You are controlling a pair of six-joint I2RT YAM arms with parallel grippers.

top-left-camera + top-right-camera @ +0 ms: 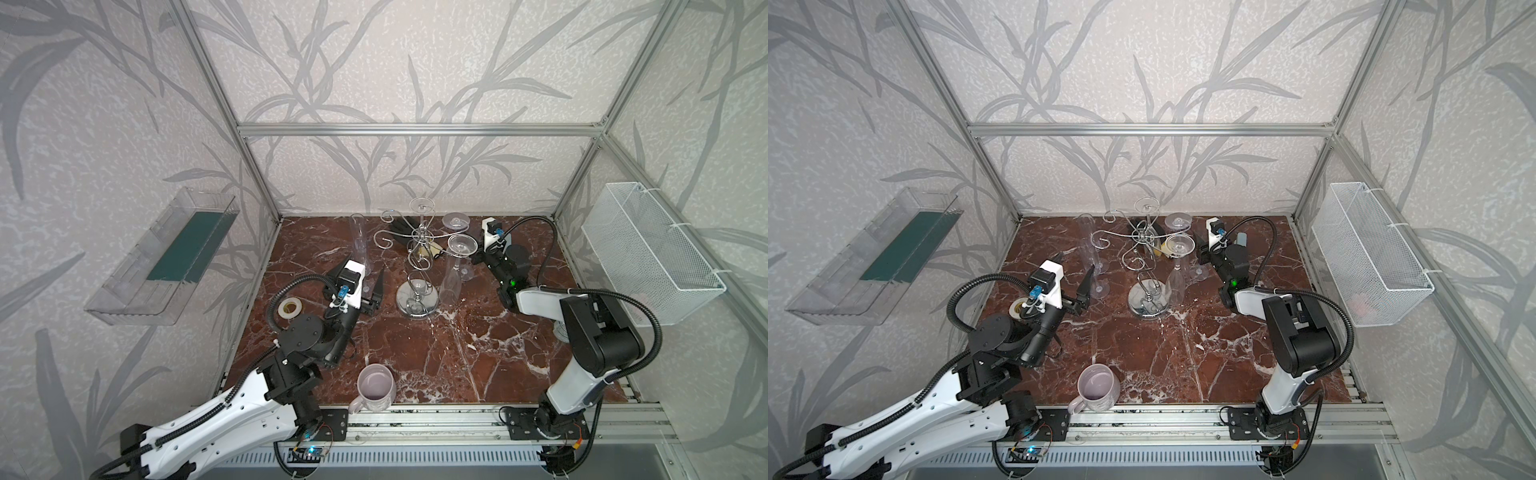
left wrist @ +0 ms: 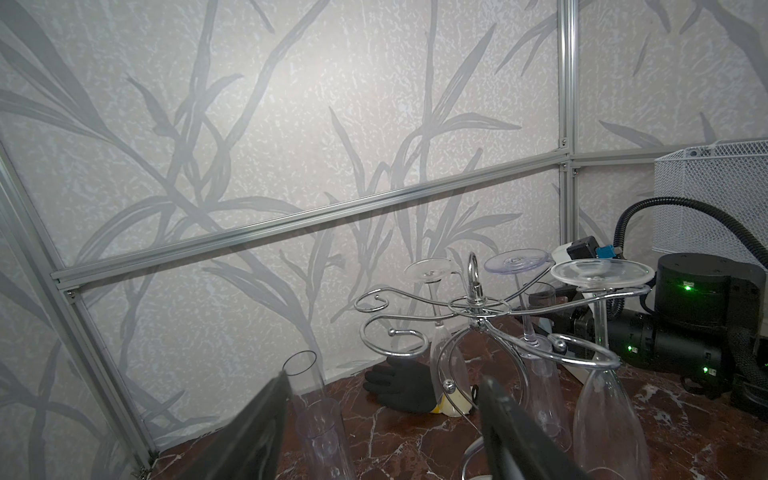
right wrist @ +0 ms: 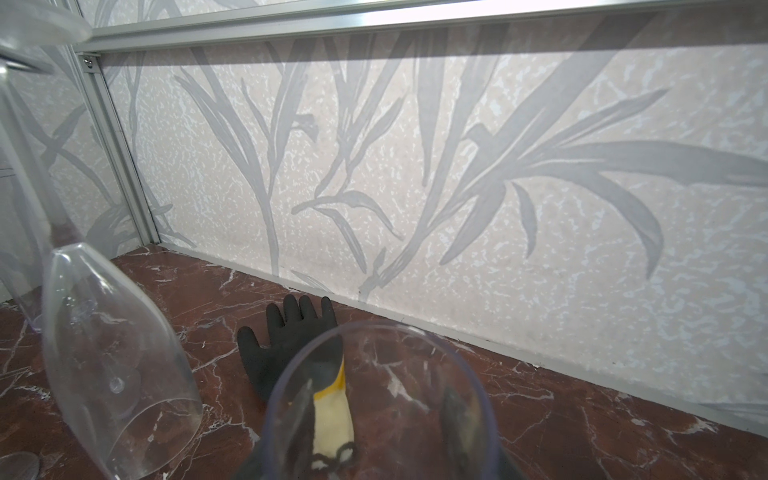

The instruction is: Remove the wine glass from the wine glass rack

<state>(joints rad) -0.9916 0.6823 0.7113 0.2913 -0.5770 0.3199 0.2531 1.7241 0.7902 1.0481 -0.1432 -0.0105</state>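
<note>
At the 3 o'clock side of the chrome wire wine glass rack (image 1: 417,303), with its round mirror base and scroll-ended arms, the right gripper (image 3: 378,392) is clasping the bowl of a clear, thin-walled wine glass (image 3: 419,353). Its dark fingers are showing blurred through the wall on either side. The glass is sitting straight ahead in the jaws, with the rack's stem lying toward 9 o'clock from it in a top view. Its long axis is probably running near upright, like the clear upside-down flute (image 1: 461,246) hanging foot-up from a neighbouring arm, though its own foot is down at the table. The left gripper (image 2: 384,380) is hovering at the rack's 8 o'clock, fingers spread wide and empty, with the rack standing between it and the held glass, so the right arm is plainly the nearer. The coming move is likely calling for the right gripper to open and release the glass, already off the rack. A black work glove (image 3: 286,345) is lying at 12 o'clock by the back wall.
</note>
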